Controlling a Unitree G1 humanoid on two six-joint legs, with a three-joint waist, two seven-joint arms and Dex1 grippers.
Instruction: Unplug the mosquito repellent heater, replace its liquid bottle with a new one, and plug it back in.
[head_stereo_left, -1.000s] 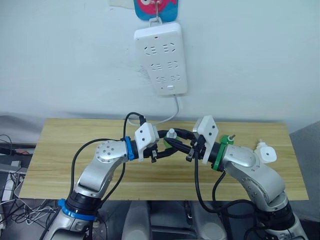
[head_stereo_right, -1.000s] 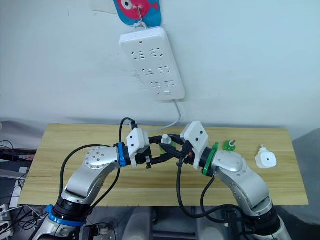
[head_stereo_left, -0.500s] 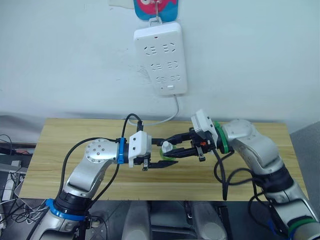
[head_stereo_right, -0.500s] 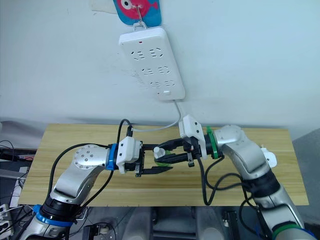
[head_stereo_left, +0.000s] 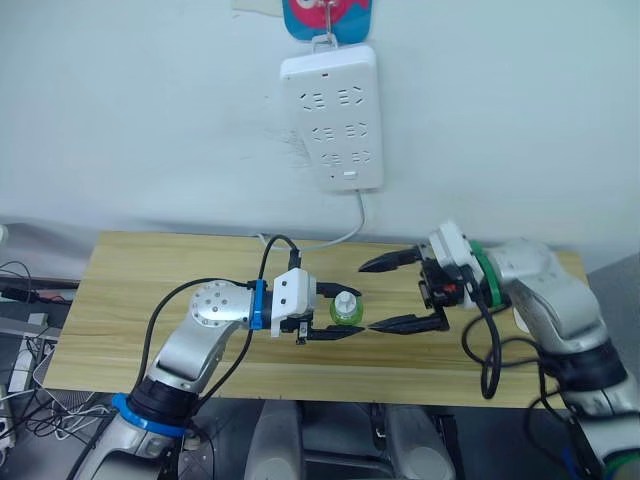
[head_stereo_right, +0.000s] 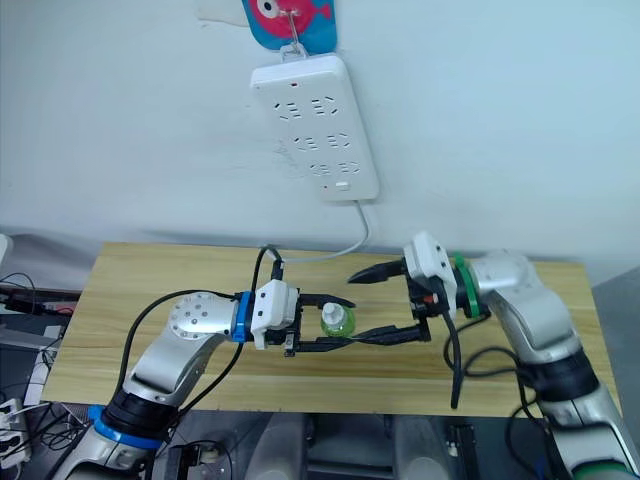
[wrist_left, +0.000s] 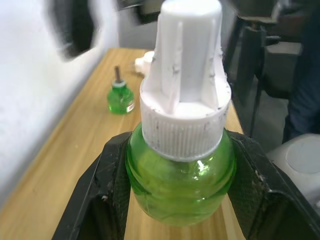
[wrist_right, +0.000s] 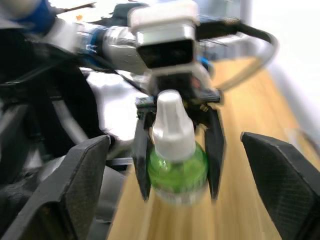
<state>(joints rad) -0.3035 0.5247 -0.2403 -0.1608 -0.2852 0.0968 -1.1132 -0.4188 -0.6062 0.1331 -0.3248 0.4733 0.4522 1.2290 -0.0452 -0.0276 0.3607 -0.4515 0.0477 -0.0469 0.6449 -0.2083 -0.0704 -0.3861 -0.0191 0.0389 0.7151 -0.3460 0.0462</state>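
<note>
Green bottle (head_stereo_left: 345, 309) in left fingers (head_stereo_left: 322, 313) — upright.

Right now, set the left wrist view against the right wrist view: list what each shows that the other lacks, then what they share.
Left wrist view adds: an uncapped green bottle standing farther along the wooden table. Right wrist view adds: the left arm's white wrist housing. Shared: the white-capped green bottle, clamped upright in the left gripper.
</note>
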